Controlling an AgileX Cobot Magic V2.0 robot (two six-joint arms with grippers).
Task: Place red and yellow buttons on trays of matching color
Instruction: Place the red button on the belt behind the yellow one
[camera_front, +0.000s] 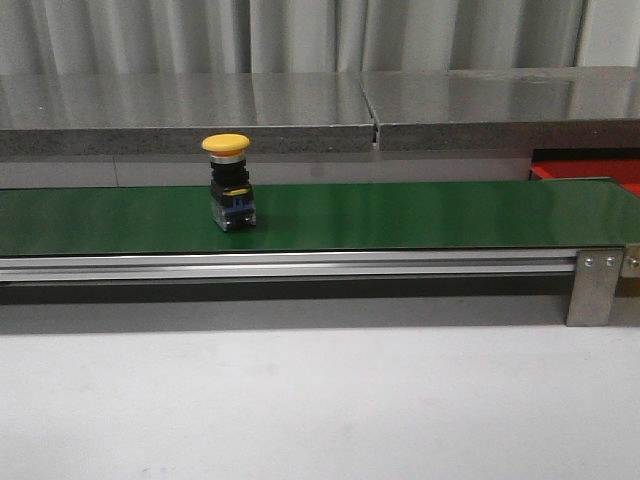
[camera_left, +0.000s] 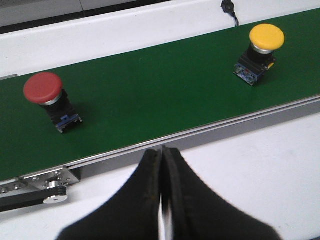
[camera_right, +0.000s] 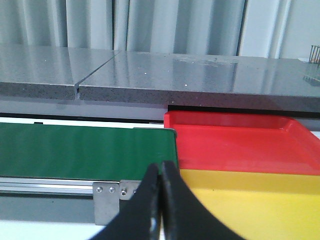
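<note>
A yellow-capped button (camera_front: 228, 192) stands upright on the green belt (camera_front: 400, 215), left of centre. It also shows in the left wrist view (camera_left: 260, 52). A red-capped button (camera_left: 47, 97) stands on the belt further along, seen only in the left wrist view. The red tray (camera_right: 240, 142) lies past the belt's right end, with a yellow tray (camera_right: 260, 200) in front of it. Only a corner of the red tray (camera_front: 590, 172) shows in the front view. My left gripper (camera_left: 161, 152) is shut and empty, off the belt's near edge. My right gripper (camera_right: 161, 167) is shut and empty, near the belt's end.
A grey stone ledge (camera_front: 300, 110) runs behind the belt. The belt's aluminium rail (camera_front: 300, 265) ends in a metal bracket (camera_front: 597, 285) at the right. White tabletop (camera_front: 320, 400) lies in front. A black cable plug (camera_left: 229, 7) lies beyond the belt.
</note>
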